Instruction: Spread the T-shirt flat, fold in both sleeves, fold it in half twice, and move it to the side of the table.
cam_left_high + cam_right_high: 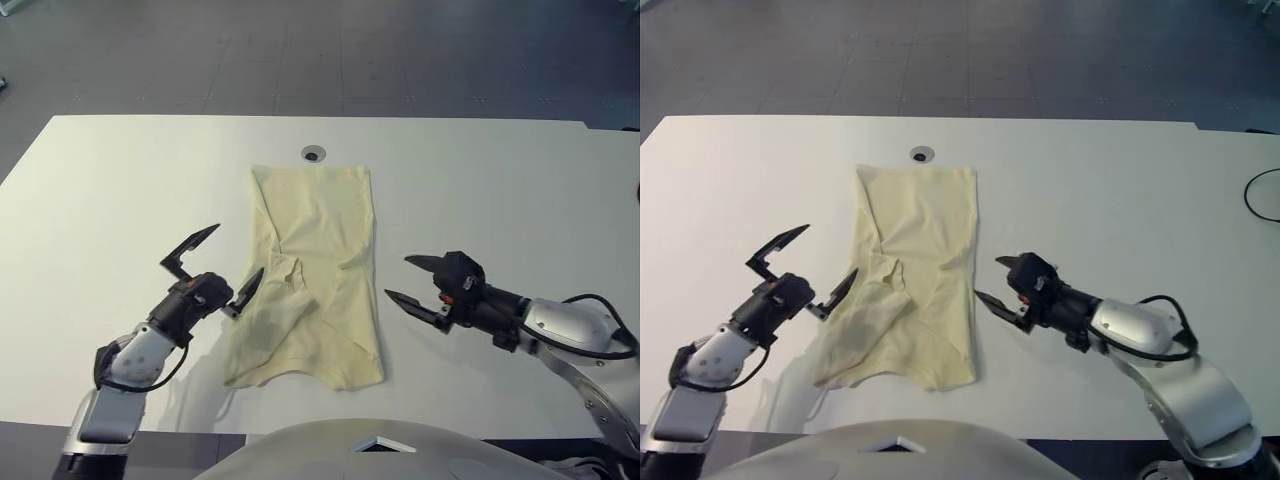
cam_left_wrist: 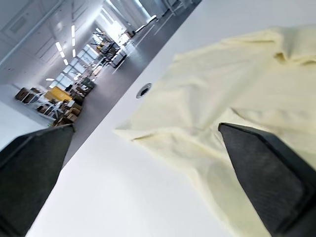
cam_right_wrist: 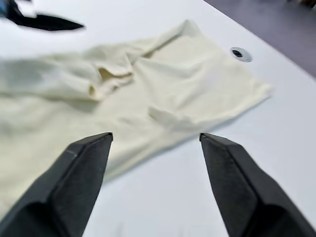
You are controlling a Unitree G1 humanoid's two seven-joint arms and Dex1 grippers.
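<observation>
Starting at the left of the head camera feed, I see the flat white table [image 1: 110, 180] with the left gripper [image 1: 238, 250] poised over it. Its two black pointed fingers [image 2: 266, 168] are spread wide with nothing between them. One fingertip is raised towards the far side, and the other sits right at the left edge of the pale yellow cotton T-shirt [image 1: 315, 270]. I cannot tell from here whether that tip touches the cloth. The T-shirt lies in the middle of the table as a long narrow strip, with both sleeves turned in over the body. It runs from the far side towards me. Its far edge is straight and lies just beside the small round grey cable port [image 1: 313, 153] set into the tabletop. The middle of the strip is rumpled, with a few raised folds and creases, and the near end flares out a little wider, ending close to the table's near edge. To the right of the shirt is the right gripper [image 1: 398, 278], near the cloth's right edge but apart from it. Its dark wedge-shaped fingers [image 3: 237, 182] are also held apart and empty, pointing in at the shirt. At the far right a thin black cable [image 1: 1246, 197] loops onto the table's edge.
</observation>
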